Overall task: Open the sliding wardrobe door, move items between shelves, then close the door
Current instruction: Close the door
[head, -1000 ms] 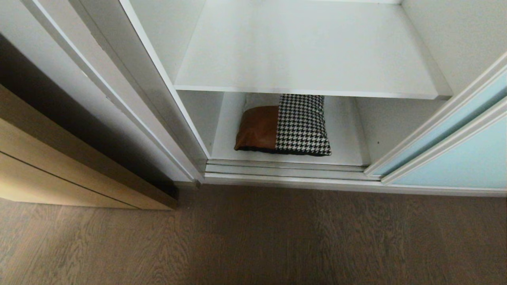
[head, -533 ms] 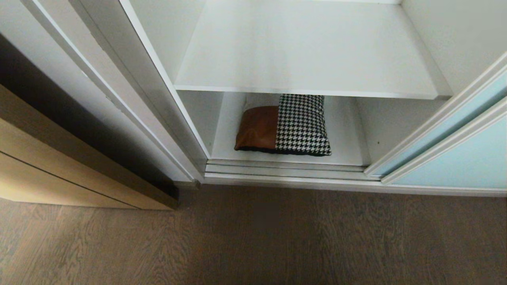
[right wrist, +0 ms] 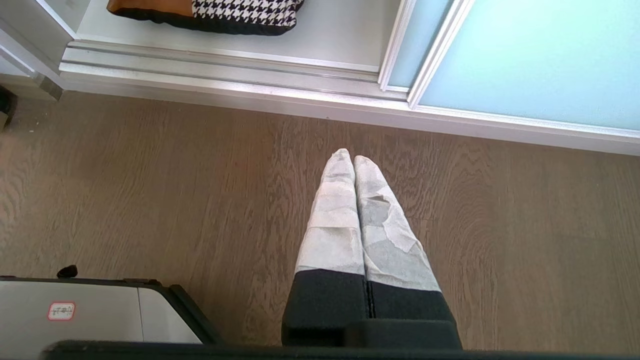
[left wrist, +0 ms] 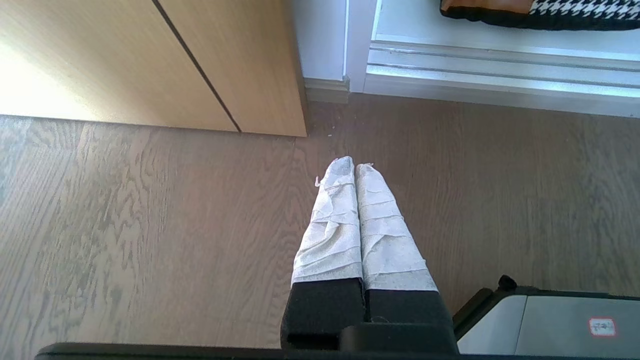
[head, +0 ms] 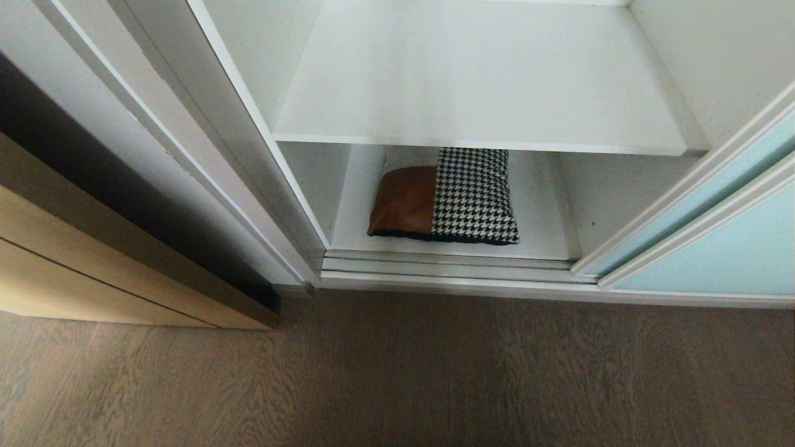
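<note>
The pale aqua sliding wardrobe door (head: 720, 248) stands pushed to the right, leaving the compartment open. A cushion (head: 444, 195), rust-brown and houndstooth over black, lies on the bottom shelf (head: 540, 211). The white shelf above it (head: 478, 81) is bare. Neither arm shows in the head view. My left gripper (left wrist: 355, 167) hangs shut over the wooden floor, well short of the wardrobe track. My right gripper (right wrist: 348, 157) is likewise shut above the floor, with nothing held. The cushion's edge (right wrist: 210, 12) shows far ahead of it.
A tan wooden door (head: 93, 273) stands left of the wardrobe frame (head: 248, 186). The silver floor track (head: 447, 270) runs along the wardrobe's front. Brown wood floor (head: 397, 372) lies before it. Corners of my base (left wrist: 550, 320) (right wrist: 90, 310) show beside the grippers.
</note>
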Motion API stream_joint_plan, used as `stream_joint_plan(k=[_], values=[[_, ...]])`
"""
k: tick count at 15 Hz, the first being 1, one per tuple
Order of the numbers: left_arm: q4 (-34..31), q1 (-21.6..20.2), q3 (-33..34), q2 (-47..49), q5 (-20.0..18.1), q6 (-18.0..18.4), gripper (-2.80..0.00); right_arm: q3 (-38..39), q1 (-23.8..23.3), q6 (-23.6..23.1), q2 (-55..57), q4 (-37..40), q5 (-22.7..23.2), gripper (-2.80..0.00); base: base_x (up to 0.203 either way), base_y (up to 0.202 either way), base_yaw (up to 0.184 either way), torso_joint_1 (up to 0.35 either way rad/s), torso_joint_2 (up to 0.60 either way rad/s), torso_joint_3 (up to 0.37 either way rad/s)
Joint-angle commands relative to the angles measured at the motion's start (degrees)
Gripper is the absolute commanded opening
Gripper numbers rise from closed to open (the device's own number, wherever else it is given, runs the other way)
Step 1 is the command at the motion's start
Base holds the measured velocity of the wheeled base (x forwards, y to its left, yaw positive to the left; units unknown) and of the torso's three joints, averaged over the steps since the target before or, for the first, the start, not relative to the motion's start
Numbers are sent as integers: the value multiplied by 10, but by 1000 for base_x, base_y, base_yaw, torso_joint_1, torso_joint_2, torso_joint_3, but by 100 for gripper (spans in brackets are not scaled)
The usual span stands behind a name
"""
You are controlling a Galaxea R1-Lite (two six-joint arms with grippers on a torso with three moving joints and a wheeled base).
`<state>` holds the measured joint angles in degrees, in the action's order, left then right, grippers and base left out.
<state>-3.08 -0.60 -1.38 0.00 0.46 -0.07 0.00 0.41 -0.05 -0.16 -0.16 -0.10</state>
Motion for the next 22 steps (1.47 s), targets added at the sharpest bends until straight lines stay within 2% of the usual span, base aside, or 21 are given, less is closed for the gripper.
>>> stream_joint_plan(k=[1,22], values=[[1,0,1,1,0,0,-280,0,0,0,0,0,0,-280,0,0,0,0,0,0],[2,0,1,1,0,-1,-280,0,0,0,0,0,0,-280,0,0,0,0,0,0]])
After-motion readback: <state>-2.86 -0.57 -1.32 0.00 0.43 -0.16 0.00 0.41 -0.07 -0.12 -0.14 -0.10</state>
